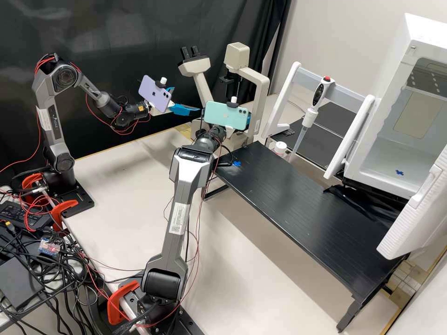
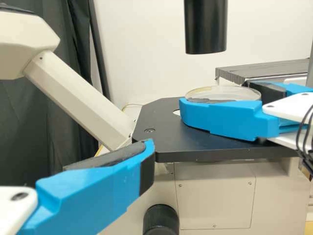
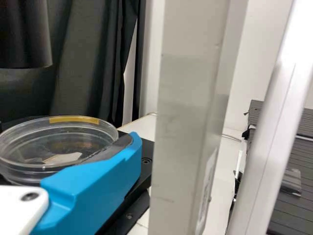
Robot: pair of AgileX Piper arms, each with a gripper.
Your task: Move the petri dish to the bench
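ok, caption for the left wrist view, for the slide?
Petri dish held in the right gripper at the microscope stage.

Beside the left arm's blue fingers (image 1: 187, 110) stands a cream inverted microscope (image 1: 262, 93), its eyepieces (image 1: 190, 53) and lamp housing (image 1: 237, 56) higher than the fingers, and a black curtain (image 1: 116, 32) hangs behind them. Well apart from the fingers, in the high view, are a tilted electronic pipette (image 1: 311, 104), a small white-capped container (image 1: 280, 147) and a white open-doored cabinet (image 1: 377, 172).
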